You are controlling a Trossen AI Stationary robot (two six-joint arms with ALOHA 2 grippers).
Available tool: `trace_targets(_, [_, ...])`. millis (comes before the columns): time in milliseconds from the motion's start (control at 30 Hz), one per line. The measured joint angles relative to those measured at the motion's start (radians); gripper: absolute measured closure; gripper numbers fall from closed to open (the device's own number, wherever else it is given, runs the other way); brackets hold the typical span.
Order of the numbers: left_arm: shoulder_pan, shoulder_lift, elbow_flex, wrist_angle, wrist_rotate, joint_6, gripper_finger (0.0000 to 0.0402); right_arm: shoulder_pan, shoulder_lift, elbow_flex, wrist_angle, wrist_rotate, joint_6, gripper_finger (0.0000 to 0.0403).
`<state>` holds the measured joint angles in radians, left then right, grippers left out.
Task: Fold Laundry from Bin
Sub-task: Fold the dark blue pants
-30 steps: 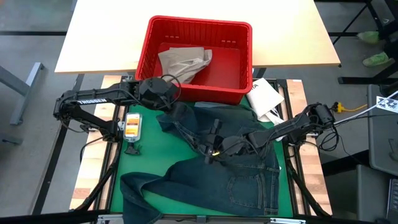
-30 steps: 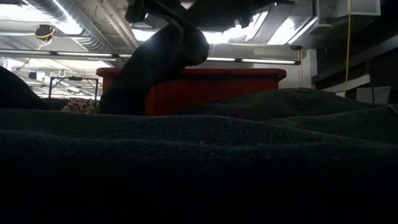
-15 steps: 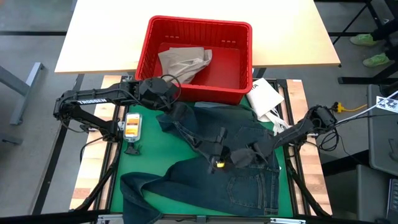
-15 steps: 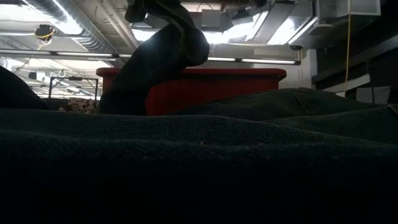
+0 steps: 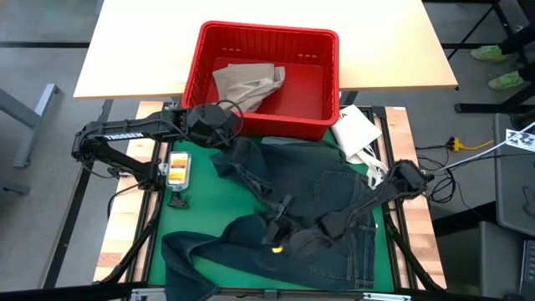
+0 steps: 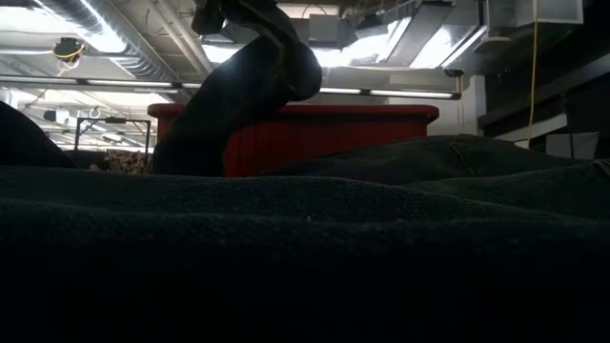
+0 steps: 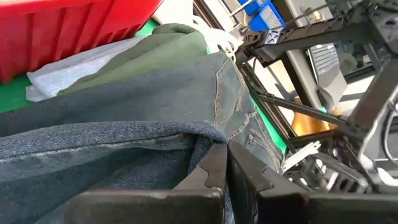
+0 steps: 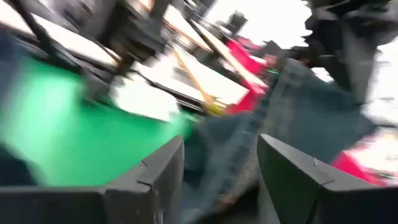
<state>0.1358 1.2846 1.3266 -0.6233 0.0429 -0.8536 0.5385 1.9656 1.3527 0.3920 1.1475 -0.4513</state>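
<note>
Green matting (image 5: 205,196) covers the work table in front of you, and behind it stands a pale wooden tabletop (image 5: 150,42). Starting at the left, you can read the white word TROSSEN on the left arm (image 5: 125,132), which reaches across toward the front wall of the bin (image 5: 267,75). Just beside it lies a small white and orange device (image 5: 177,168); its writing is too small to read. The left gripper (image 5: 236,153) has its jaws together, clamped on an edge of the jeans (image 5: 334,201), and the low view shows this cloth hanging lifted before the red basket. Inside the bin you see the tan trousers (image 5: 247,84), crumpled at its left half. The denim spreads over the mat from the bin to the near edge. Further right, a white packet (image 5: 355,130) lies by the bin's corner. The right arm stretches low and diagonal from the right side, and the right gripper (image 5: 278,235) has its jaws apart above the denim, holding nothing.
</note>
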Motion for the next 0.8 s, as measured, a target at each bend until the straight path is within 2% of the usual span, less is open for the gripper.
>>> trace_targets(100, [0.0,0.0,0.0,0.004,0.0,0.0,0.0401,-0.002,0.054,0.106,-0.081,0.136,-0.065,0.0199])
trace_targets(167, [0.0,0.0,0.0,0.006,0.0,0.0,0.0401,-0.002,0.085,0.158,-0.134,0.181,-0.079,0.0199])
trace_targets(433, [0.0,0.0,0.0,0.007,0.0,0.001,0.0401,-0.002,0.146,0.207,-0.175,0.184,-0.077,0.0199])
trace_targets(667, [0.0,0.0,0.0,0.007,0.0,0.001,0.0401,-0.022,0.149,0.206,-0.21,0.265,-0.077,0.0199])
trace_targets(800, [0.0,0.0,0.0,0.007,0.0,0.001,0.0401,-0.045,0.149,0.206,-0.25,0.2,-0.039,0.0199])
